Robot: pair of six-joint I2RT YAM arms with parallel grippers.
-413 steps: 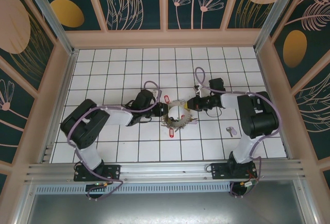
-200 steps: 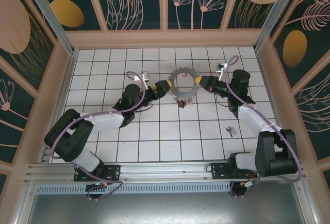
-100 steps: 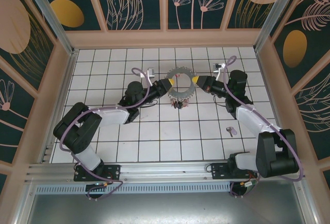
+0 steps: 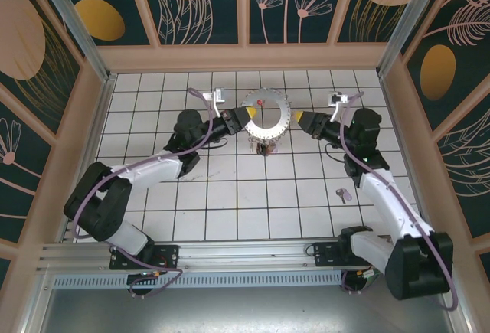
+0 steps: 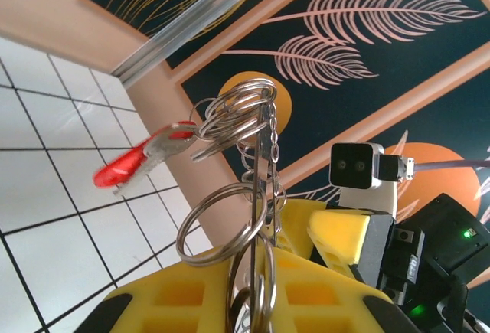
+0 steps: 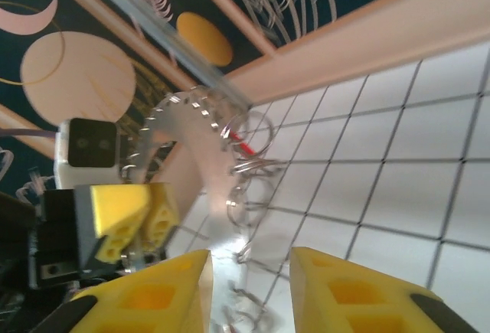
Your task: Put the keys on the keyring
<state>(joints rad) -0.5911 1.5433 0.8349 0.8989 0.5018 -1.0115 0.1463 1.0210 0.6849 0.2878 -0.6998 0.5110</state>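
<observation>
Left pincer [image 4: 246, 113] is clenching the left edge of the keyring [image 6: 203, 149], holding it up over the far side of the desk [image 4: 230, 195]. Right pincer [image 4: 298, 116] is sitting released just beside the ring's right edge. Red-headed key [image 5: 142, 161] is hanging on it. Loose key [image 4: 343, 194] is lying on the desk by the right arm.

White tiled worktop [image 4: 230, 210], walled on three sides by dark floral panels [image 4: 207, 4]; metal rail [image 4: 245, 250] along the near edge.

Bright, even light, faint shadows; keyring [image 6: 205, 166] smeared by motion blur.
</observation>
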